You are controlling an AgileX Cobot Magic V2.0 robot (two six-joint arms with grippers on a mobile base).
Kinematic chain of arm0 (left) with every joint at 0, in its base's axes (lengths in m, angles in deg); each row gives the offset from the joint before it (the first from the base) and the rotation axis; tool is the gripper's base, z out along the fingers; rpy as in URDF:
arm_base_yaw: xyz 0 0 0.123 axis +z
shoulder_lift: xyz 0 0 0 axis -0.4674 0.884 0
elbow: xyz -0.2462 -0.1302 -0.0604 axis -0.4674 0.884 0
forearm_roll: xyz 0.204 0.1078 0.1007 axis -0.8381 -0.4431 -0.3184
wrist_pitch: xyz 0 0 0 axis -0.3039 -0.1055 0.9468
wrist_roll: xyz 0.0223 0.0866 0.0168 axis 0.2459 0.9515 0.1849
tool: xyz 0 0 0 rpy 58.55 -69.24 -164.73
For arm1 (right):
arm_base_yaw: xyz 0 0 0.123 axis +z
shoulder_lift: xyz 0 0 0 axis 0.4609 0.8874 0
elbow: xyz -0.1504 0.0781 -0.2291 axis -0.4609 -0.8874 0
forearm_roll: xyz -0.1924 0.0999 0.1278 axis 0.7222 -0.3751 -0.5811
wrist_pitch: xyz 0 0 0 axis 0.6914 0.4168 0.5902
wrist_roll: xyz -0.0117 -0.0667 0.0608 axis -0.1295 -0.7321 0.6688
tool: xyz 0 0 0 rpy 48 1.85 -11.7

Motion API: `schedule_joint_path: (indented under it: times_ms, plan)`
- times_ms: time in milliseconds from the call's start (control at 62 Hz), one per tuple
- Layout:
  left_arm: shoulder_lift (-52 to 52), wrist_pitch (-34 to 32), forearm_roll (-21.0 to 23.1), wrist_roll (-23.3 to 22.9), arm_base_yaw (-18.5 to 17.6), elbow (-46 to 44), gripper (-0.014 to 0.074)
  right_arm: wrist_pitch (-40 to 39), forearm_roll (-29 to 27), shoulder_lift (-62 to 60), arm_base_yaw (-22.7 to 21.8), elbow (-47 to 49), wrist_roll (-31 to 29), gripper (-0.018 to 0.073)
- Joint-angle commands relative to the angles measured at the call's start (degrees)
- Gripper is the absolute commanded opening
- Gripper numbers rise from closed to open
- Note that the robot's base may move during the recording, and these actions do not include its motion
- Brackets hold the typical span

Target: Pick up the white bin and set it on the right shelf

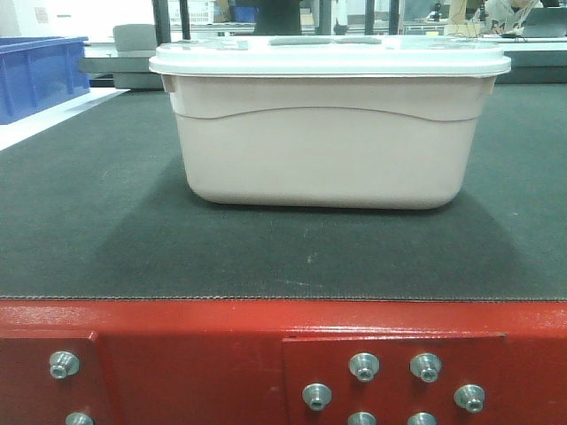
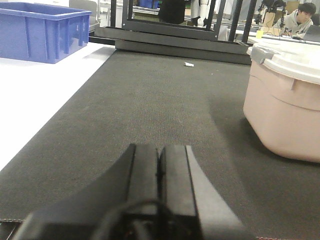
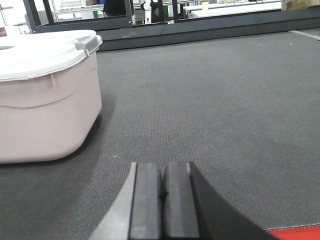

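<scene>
White bin (image 1: 328, 146) sits on mat (image 1: 89, 230), well behind front edge.

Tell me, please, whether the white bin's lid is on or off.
On: the lid sits flat on the bin, overhanging its rim.

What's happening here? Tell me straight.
Nothing is being held yet. The white bin, lid on, sits on the dark mat of a red-framed table. The robot's left hand and right hand are both shut and empty, low over the mat on either side of the bin, not touching it. A blue bin stands off to the left.
</scene>
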Motion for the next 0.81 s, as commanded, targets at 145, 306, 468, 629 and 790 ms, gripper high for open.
schedule_joint_path:
  times_ms: [145, 306, 468, 629, 790]
  plan:
    - [-0.64, -5.03, 0.19, -0.31, -0.08, 1.24, -0.0118, -5.01, 0.74, -0.45, -0.12, 0.18, -0.17, 0.0066]
    - [-0.64, -5.03, 0.19, -0.31, -0.08, 1.24, -0.0118, -5.01, 0.74, -0.45, -0.12, 0.18, -0.17, 0.0066]
    - [-0.64, -5.03, 0.19, -0.31, -0.08, 1.24, -0.0118, -5.37, 0.74, -0.46, -0.12, 0.23, -0.17, 0.0066]
    - [-0.64, -5.03, 0.19, -0.31, -0.08, 1.24, -0.0118, -7.0, 0.74, -0.46, -0.12, 0.22, -0.17, 0.0066]
    - [-0.64, -6.34, 0.19, -0.31, -0.08, 1.24, -0.0118, -7.45, 0.74, -0.46, -0.12, 0.22, -0.17, 0.0066]
